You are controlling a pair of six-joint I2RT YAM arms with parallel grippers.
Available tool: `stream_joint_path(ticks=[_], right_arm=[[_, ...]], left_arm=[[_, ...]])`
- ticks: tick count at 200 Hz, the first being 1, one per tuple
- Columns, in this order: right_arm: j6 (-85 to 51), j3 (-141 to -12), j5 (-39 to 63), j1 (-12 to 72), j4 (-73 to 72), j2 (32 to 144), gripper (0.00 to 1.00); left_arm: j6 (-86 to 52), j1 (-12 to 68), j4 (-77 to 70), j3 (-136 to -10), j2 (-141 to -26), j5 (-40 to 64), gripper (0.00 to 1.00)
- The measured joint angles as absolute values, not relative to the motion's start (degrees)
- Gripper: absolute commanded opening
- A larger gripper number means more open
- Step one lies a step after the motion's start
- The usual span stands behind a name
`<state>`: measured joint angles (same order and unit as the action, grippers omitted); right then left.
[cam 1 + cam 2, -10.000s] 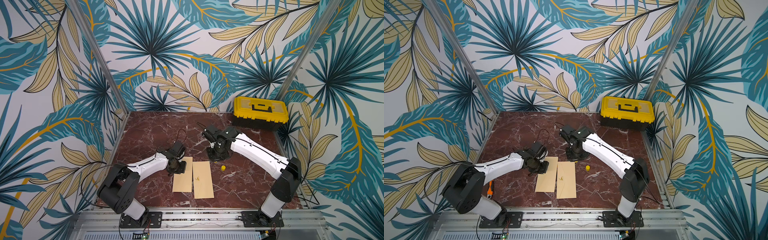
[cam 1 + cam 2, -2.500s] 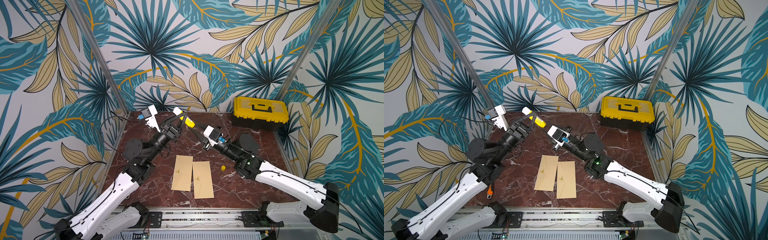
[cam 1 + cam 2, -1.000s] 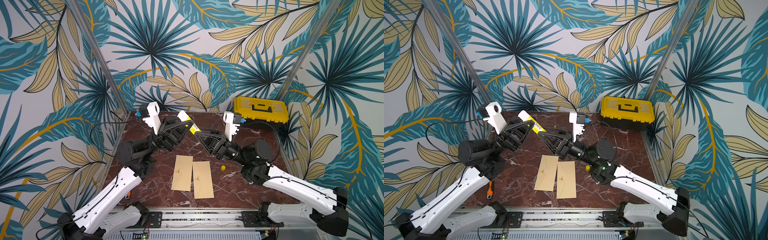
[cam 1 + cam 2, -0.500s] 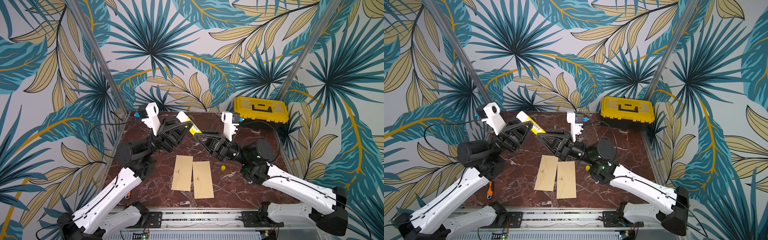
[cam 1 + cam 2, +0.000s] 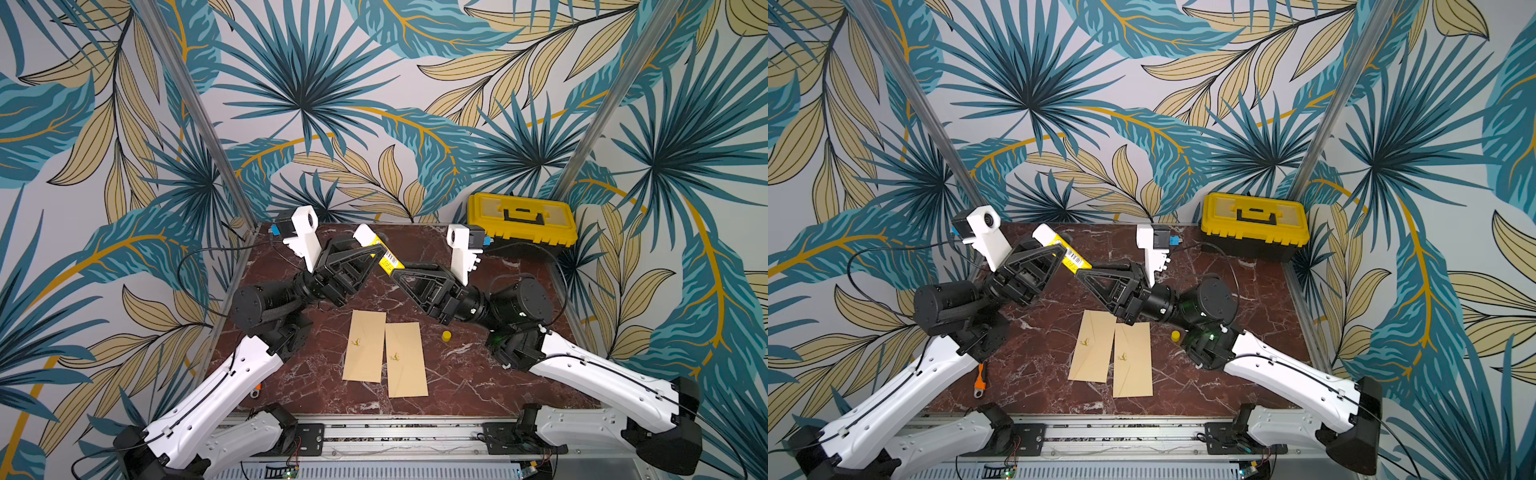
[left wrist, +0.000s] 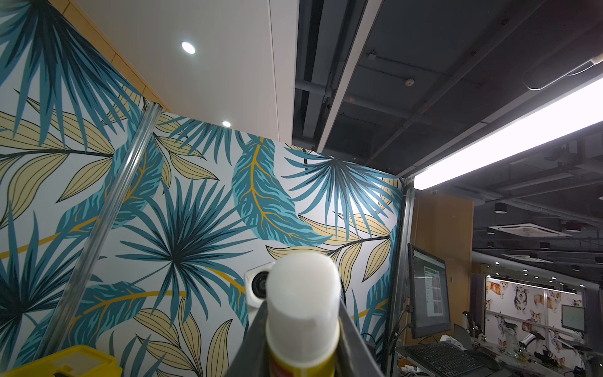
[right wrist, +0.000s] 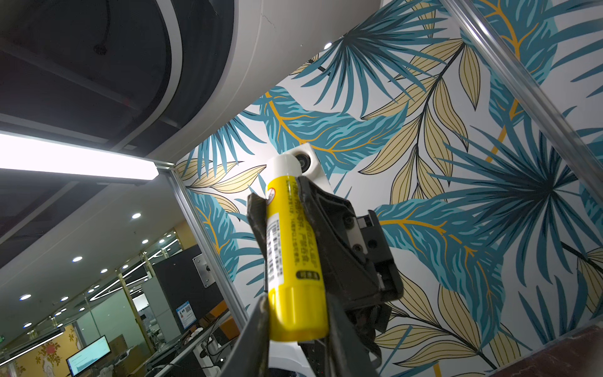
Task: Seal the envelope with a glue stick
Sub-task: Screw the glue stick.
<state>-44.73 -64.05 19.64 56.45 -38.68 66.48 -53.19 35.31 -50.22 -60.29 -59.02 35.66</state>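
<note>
Both arms reach up and inward, meeting above the marble table (image 5: 457,374) behind the two flat tan paper envelopes (image 5: 363,353). The left gripper (image 5: 375,248) clamps the glue stick (image 5: 384,256), a smooth yellow cylinder, near its white tip. The right gripper (image 5: 395,272) pinches its base. Its small round cap (image 5: 446,336) lies beside the envelopes. The yellow-lidded toolbox (image 5: 521,222) behind them is latched shut.
</note>
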Motion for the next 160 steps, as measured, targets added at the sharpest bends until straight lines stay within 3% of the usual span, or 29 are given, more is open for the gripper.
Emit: stream_joint_path(ticks=[59,77,160], right_arm=[[-42.7,-64.0,19.7,56.4,-38.5,66.4,0.11],[-39.2,-64.0,18.4,56.4,-37.1,66.0,0.11],[5.5,-65.2,11.1,56.5,-34.6,68.7,0.03]], left_arm=[[-53.2,35.3,-50.1,-60.3,-59.0,35.6,0.0],[-52.9,35.3,-49.3,-60.3,-59.0,35.2,0.0],[-48.1,35.3,-39.3,-57.8,-54.8,24.4,0.0]])
